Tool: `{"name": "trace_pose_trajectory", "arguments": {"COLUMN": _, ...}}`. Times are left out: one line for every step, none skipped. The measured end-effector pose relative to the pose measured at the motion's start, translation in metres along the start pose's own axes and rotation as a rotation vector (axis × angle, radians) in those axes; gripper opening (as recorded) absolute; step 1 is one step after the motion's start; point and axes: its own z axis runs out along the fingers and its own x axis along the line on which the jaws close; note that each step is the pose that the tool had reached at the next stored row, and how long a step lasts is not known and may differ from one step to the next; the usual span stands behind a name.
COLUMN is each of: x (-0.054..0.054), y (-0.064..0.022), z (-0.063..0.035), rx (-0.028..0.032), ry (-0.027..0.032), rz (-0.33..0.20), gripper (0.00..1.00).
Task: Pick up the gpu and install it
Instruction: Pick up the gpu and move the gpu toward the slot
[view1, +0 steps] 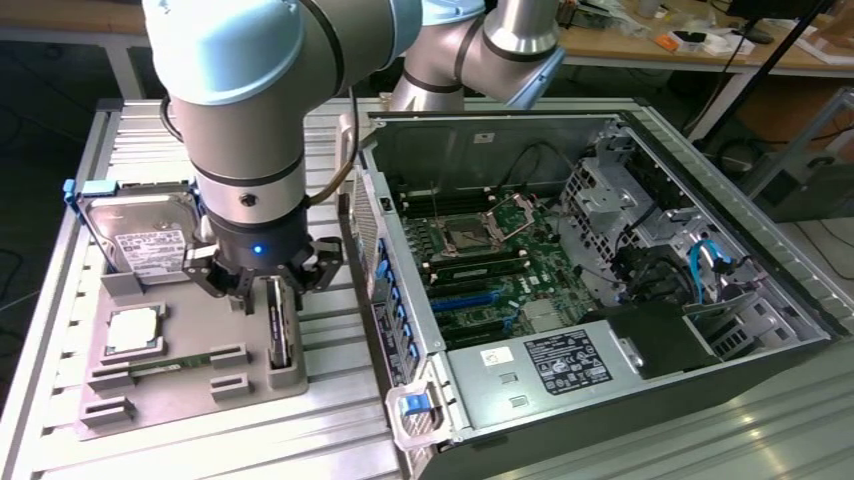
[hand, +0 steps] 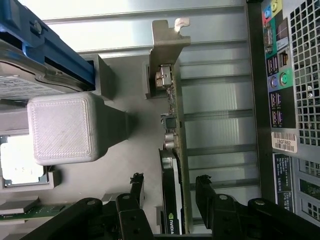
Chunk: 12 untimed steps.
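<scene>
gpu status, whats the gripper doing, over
Jaws open: gripper straddles the gpu, not closed on it. The gpu stands on edge in the grey holder, not lifted. The hard drive sits beside, apart from the jaws.

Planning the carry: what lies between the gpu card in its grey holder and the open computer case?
Only bare ribbed metal table separates the green-brown gpu card from the black computer case, per the wrist view.

Matt plastic tray (hand: 132, 150), gpu (hand: 179, 145) with metal bracket (hand: 167, 42)
</scene>
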Motion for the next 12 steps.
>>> {"name": "trace_pose_trajectory", "arguments": {"x": -0.0003, "y": 0.0, "z": 0.0002, "rx": -0.0002, "ry": -0.0002, "rz": 0.0, "gripper": 0.54}}
{"name": "trace_pose_trajectory", "arguments": {"x": -0.0002, "y": 0.0, "z": 0.0001, "rx": -0.0001, "ry": -0.0002, "rz": 0.0, "gripper": 0.54}}
{"name": "trace_pose_trajectory", "arguments": {"x": -0.0003, "y": 0.0, "z": 0.0001, "rx": -0.0001, "ry": -0.0002, "rz": 0.0, "gripper": 0.54}}
{"name": "trace_pose_trajectory", "arguments": {"x": -0.0003, "y": 0.0, "z": 0.0001, "rx": -0.0001, "ry": -0.0002, "rz": 0.0, "gripper": 0.54}}
{"name": "trace_pose_trajectory", "arguments": {"x": -0.0003, "y": 0.0001, "z": 0.0001, "rx": 0.0, "ry": -0.0002, "rz": 0.0, "gripper": 0.54}}
{"name": "trace_pose_trajectory", "arguments": {"x": -0.0003, "y": 0.0001, "z": 0.0001, "rx": -0.0001, "ry": -0.0002, "rz": 0.0, "gripper": 0.54}}
{"name": "trace_pose_trajectory", "arguments": {"x": -0.0003, "y": 0.0001, "z": 0.0001, "rx": -0.0001, "ry": -0.0001, "rz": 0.0, "gripper": 0.54}}
{"name": "trace_pose_trajectory", "arguments": {"x": -0.0003, "y": 0.0001, "z": 0.0001, "rx": -0.0001, "ry": -0.0002, "rz": 0.0, "gripper": 0.53}}
{"name": "trace_pose_trajectory", "arguments": {"x": -0.0003, "y": 0.0001, "z": 0.0001, "rx": -0.0001, "ry": -0.0002, "rz": 0.0, "gripper": 0.53}}
{"name": "trace_pose_trajectory", "arguments": {"x": -0.0003, "y": 0.0001, "z": 0.0001, "rx": -0.0001, "ry": -0.0002, "rz": 0.0, "gripper": 0.53}}
{"name": "trace_pose_trajectory", "arguments": {"x": -0.0003, "y": 0.0001, "z": 0.0001, "rx": -0.0001, "ry": -0.0002, "rz": 0.0, "gripper": 0.46}}
{"name": "trace_pose_trajectory", "arguments": {"x": -0.0003, "y": 0.0001, "z": 0.0001, "rx": -0.0001, "ry": -0.0002, "rz": 0.0, "gripper": 0.46}}
